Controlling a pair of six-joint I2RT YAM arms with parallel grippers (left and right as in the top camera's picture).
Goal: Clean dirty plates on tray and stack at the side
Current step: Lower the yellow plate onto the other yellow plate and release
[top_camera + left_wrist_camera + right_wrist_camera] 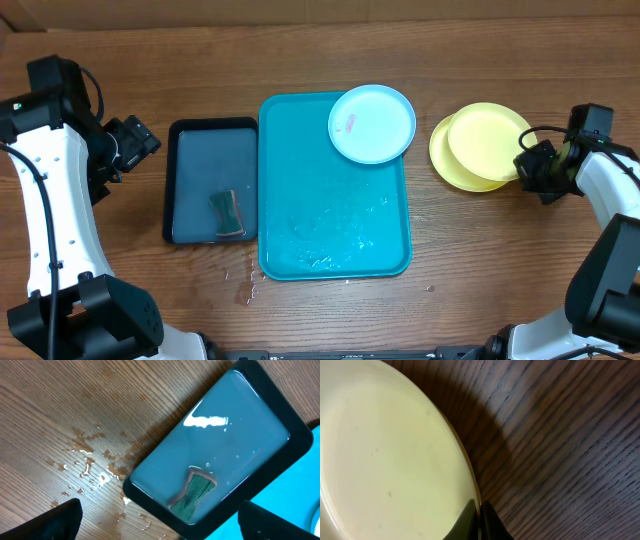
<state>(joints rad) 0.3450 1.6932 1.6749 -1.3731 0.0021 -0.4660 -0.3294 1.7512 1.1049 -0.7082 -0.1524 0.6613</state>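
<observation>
The right claw [480, 516] is closed, its tips at the rim of the top plate [385, 460]; whether the rim is pinched between them, I cannot tell. This plate lies off-centre on the lower plate [452, 168], so I would nudge it square before letting go. Well to the claw's left, the blue plate [372, 123] sits on the tray [300, 200] with a pink smear [351, 124]. The left claw [148, 142] is wide open and empty, with the sponge [227, 213] off to one side of it. No writing is readable.

Work surface: a wooden table [500, 250] with dark brown grain. Water droplets [92, 467] lie scattered on it, glinting in the light.
</observation>
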